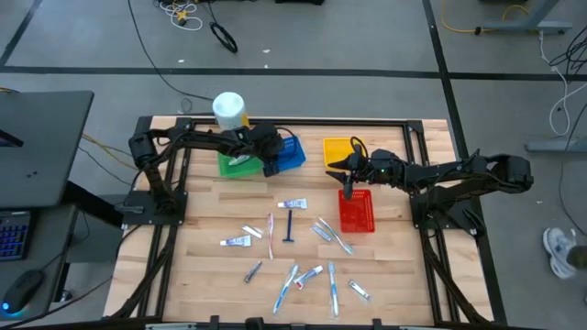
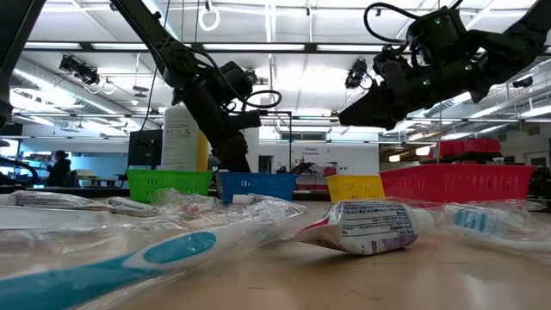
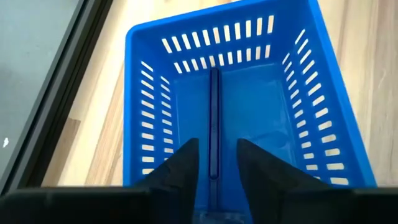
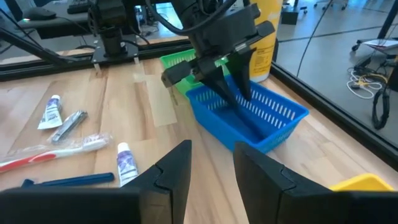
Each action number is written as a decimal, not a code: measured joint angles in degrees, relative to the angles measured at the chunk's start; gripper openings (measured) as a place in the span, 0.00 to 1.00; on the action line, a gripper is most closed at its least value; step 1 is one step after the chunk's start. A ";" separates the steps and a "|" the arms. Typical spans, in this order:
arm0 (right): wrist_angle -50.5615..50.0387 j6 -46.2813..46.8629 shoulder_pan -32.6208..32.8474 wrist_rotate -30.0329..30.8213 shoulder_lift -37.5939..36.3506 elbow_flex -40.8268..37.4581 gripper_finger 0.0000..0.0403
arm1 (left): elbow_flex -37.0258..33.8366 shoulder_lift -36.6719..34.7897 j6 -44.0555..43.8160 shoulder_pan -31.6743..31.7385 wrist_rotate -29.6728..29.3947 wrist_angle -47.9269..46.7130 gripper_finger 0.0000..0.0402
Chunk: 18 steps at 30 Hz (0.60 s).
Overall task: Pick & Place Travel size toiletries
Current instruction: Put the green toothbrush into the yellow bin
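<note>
Razor (image 3: 214, 124) lies along the blue basket's (image 3: 143, 56) floor, between the left gripper's (image 3: 215, 163) parted fingers, so lift straight up and keep clear of the walls. Your right gripper (image 4: 211, 163) hangs open by the yellow basket. Tubes (image 1: 293, 204), brushes and a razor (image 1: 290, 226) litter the wooden table (image 1: 202, 275); behind it is a bright workshop.

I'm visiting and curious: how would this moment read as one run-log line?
left gripper: open, inside blue basket, slim blue item between fingers | right gripper: open, empty, by yellow basket | toiletries: on table
</note>
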 joint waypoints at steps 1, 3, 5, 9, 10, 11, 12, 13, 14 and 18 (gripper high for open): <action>0.00 0.00 0.11 0.00 0.00 0.00 0.32 | 0.00 0.00 -0.07 0.00 -0.02 0.02 0.33; -0.02 0.00 0.41 -0.02 0.00 0.00 0.32 | 0.00 0.00 -1.16 0.00 -0.10 0.24 0.36; 0.00 0.00 0.72 -0.02 0.00 0.00 0.32 | 0.00 0.00 -1.91 0.00 -0.23 0.58 0.39; 0.00 0.00 1.14 -0.02 0.00 0.00 0.32 | -0.01 -0.24 -1.73 -0.43 -1.20 0.20 0.40; 0.00 0.00 1.22 -0.04 0.00 0.00 0.32 | -0.04 -0.69 -1.82 -0.62 -2.19 -0.10 0.40; 0.00 0.00 1.31 -0.02 0.00 0.00 0.32 | -0.04 -1.35 -2.16 -0.92 -3.31 -0.20 0.39; -0.02 0.00 1.39 -0.02 0.00 0.00 0.32 | -0.04 -2.25 -2.61 -1.17 -3.97 -0.28 0.38; -0.02 0.00 1.49 -0.02 0.00 0.00 0.32 | -0.04 -3.49 -2.82 -1.43 -4.03 -0.97 0.37; -0.02 0.00 1.53 -0.04 0.00 0.00 0.32 | -0.04 -4.86 -3.08 -1.79 -3.75 -1.94 0.37; -1.31 0.33 1.54 -0.08 0.00 0.00 0.32 | -0.04 -11.27 -5.37 -4.05 -1.62 -6.53 0.34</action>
